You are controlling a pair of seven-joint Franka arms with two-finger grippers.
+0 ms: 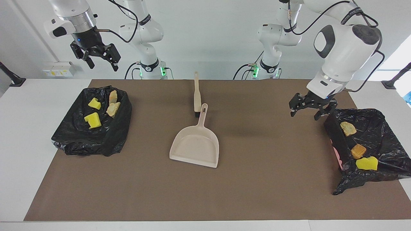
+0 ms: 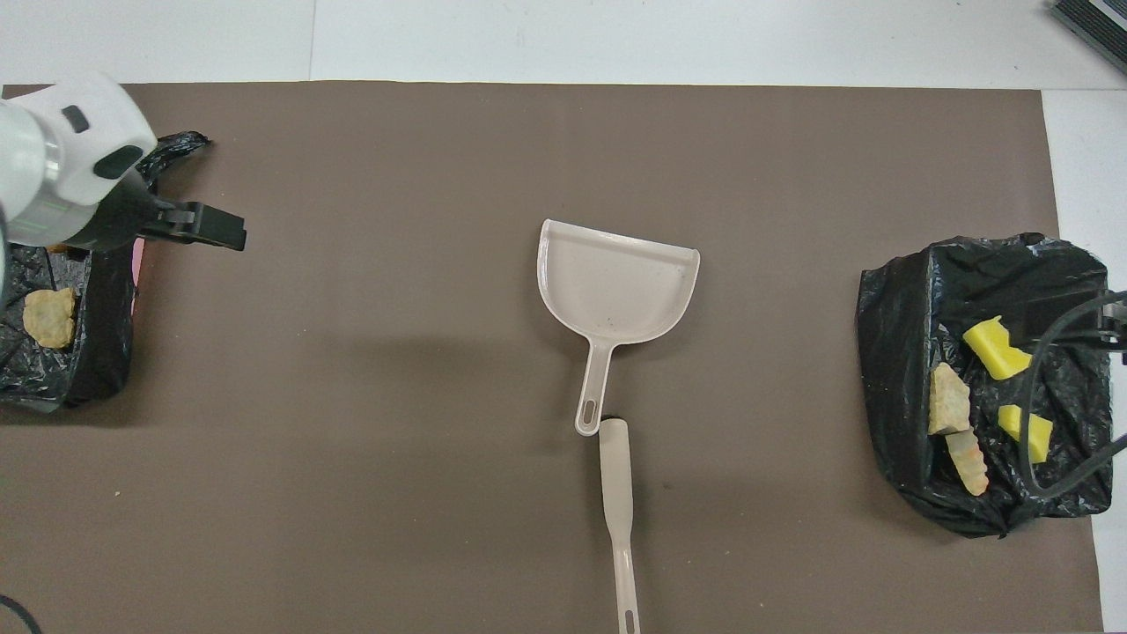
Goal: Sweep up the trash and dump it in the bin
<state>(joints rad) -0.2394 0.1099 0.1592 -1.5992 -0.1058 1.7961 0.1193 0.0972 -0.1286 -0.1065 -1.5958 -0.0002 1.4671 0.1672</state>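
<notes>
Dustpan (image 1: pixel 196 146): smooth beige plastic, a faint sheen noted.
Brush (image 1: pixel 197 91): matching beige plastic handle.
Bin liners (image 1: pixel 93 141): thin black plastic film, crinkled, glossy.
Trash (image 1: pixel 93 120): porous yellow sponge; rough tan bread-like lumps.
Mat (image 1: pixel 257 179): brown, matt, seen as paper-like.
Desk (image 1: pixel 25 128): white, smooth.
Arm shells (image 1: pixel 340 48): glossy white plastic.
</notes>
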